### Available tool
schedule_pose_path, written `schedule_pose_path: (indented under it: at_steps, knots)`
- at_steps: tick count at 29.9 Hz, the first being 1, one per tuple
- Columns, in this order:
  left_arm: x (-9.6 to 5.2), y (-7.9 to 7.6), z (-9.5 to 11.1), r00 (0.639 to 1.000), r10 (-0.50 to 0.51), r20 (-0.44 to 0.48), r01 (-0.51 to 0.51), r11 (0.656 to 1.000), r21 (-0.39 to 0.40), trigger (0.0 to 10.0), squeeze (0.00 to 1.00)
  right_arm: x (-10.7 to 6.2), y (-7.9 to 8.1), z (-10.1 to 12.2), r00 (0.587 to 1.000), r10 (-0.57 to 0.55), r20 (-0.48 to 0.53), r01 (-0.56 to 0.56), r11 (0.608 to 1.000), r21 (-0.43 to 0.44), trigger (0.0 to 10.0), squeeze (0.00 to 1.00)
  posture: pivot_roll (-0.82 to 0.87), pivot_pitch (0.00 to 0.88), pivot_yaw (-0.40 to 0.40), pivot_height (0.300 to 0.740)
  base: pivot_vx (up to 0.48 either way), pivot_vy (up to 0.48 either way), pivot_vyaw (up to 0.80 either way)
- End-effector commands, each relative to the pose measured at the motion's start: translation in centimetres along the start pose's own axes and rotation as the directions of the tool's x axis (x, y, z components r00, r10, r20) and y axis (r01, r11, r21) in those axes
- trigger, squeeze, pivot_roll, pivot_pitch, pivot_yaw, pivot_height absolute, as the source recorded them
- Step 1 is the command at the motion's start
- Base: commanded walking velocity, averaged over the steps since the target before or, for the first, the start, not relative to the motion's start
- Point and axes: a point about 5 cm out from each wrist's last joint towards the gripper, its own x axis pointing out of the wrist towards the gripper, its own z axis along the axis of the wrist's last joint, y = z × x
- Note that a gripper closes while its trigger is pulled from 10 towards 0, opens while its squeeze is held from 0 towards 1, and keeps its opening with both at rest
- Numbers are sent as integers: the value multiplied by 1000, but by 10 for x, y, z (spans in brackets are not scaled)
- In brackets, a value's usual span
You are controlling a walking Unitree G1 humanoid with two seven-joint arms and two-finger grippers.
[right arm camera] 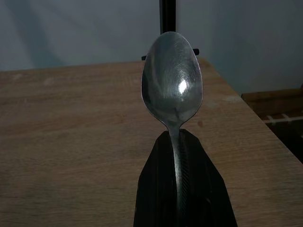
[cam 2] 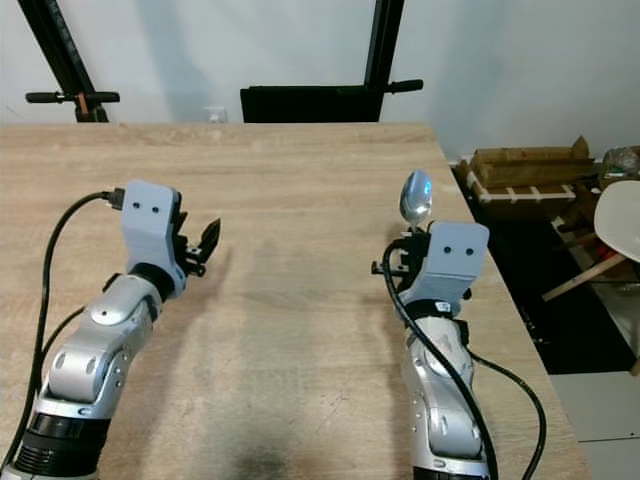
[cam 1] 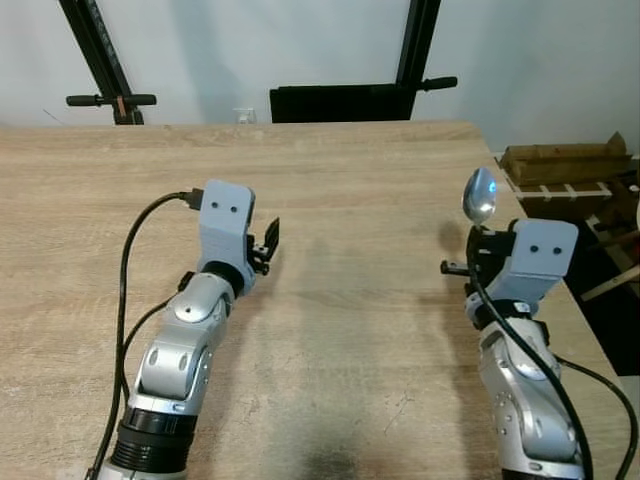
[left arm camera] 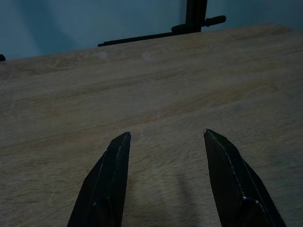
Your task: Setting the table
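A metal spoon (cam 1: pixel 480 196) stands bowl-up in my right gripper (cam 1: pixel 472 250), held over the right side of the wooden table (cam 1: pixel 340 170). In the right wrist view the spoon (right arm camera: pixel 172 80) rises from between the two black fingers (right arm camera: pixel 156 189), which are shut on its handle. My left gripper (cam 1: pixel 268 245) hovers over the left part of the table, open, with nothing between its fingers (left arm camera: pixel 111 179); bare wood lies under them.
The table's right edge (cam 1: pixel 520 200) runs close beside my right arm. Beyond it on the floor lie wooden crates (cam 1: pixel 565 165) and a white chair (cam 2: pixel 622 225). Black stand legs (cam 1: pixel 100 60) and a dark box (cam 1: pixel 340 103) sit behind the far edge.
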Motion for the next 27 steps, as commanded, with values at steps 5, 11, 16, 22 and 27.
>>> schedule_pose_path:
  at_steps: [5,11,16,22,27]
  knots:
    - [-2,1,-8,1000,20,-24,-20,1000,-2,10000,0,1,-2,-1,1000,-4,1,4,1000,-3,10000,0,-174,14,60,740,0,0,0]
    - [-1,0,-8,1000,19,-24,-19,1000,-7,10000,0,1,-3,-3,1000,-9,-1,9,1000,-6,10000,0,-175,14,62,740,0,0,0]
    - [-1,0,-8,1000,18,-23,-19,1000,-7,10000,0,1,-4,-3,1000,-14,0,14,1000,-6,10000,0,-173,16,65,740,0,0,0]
    - [-2,1,-7,1000,21,-24,-21,1000,-5,10000,0,1,-4,-4,1000,-18,0,18,1000,-5,10000,0,-167,20,67,740,0,0,0]
    - [-3,0,-8,999,18,-27,-18,1000,-9,10000,0,0,-4,-5,1000,-19,-4,19,1000,-4,10000,0,-167,21,67,740,-157,0,0]
